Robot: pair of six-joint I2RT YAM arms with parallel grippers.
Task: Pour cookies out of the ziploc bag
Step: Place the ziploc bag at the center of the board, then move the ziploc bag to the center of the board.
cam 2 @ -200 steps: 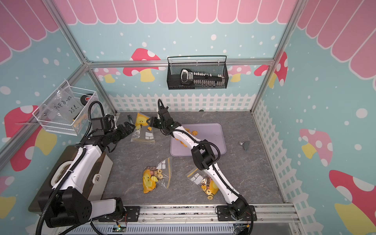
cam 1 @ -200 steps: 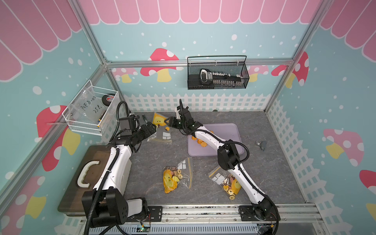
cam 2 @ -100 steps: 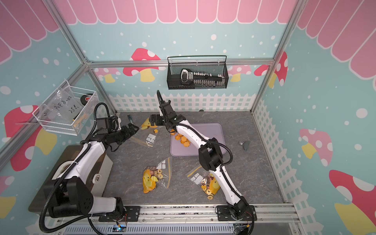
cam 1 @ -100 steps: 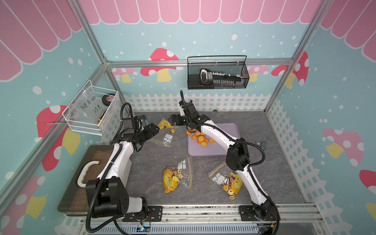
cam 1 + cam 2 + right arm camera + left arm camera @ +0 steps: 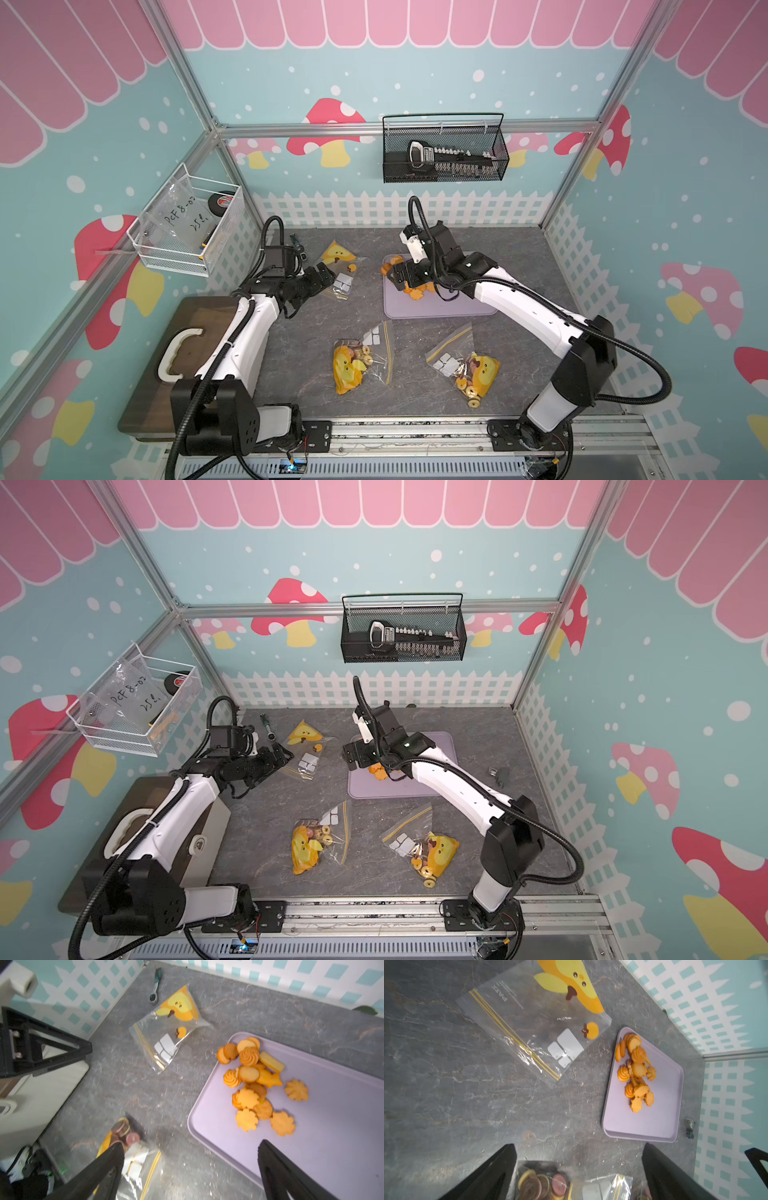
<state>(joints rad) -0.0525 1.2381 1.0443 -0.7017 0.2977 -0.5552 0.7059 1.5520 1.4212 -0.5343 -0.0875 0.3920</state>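
Observation:
The ziploc bag [image 5: 338,270] [image 5: 305,750] lies flat on the grey table left of the lilac tray [image 5: 440,309], clear with a yellow duck print, and looks empty [image 5: 529,1028] [image 5: 166,1039]. The cookies [image 5: 415,289] [image 5: 636,1072] [image 5: 253,1084] sit in an orange heap on the tray's far left part. My left gripper [image 5: 328,276] [image 5: 578,1147] hangs open just beside the bag's near edge and holds nothing. Above the tray's left rim my right gripper [image 5: 397,276] [image 5: 191,1144] is open and empty too.
Two filled bags [image 5: 361,365] [image 5: 469,365] lie near the front edge. A wooden board with a white handle [image 5: 183,345] is at the left. A ratchet tool [image 5: 154,991] lies by the back fence, a small metal clip [image 5: 500,775] right of the tray.
The bag, between both grippers a second ago, now lies on the table. My right gripper has opened and come back over the tray's left rim. The left gripper drew back slightly.

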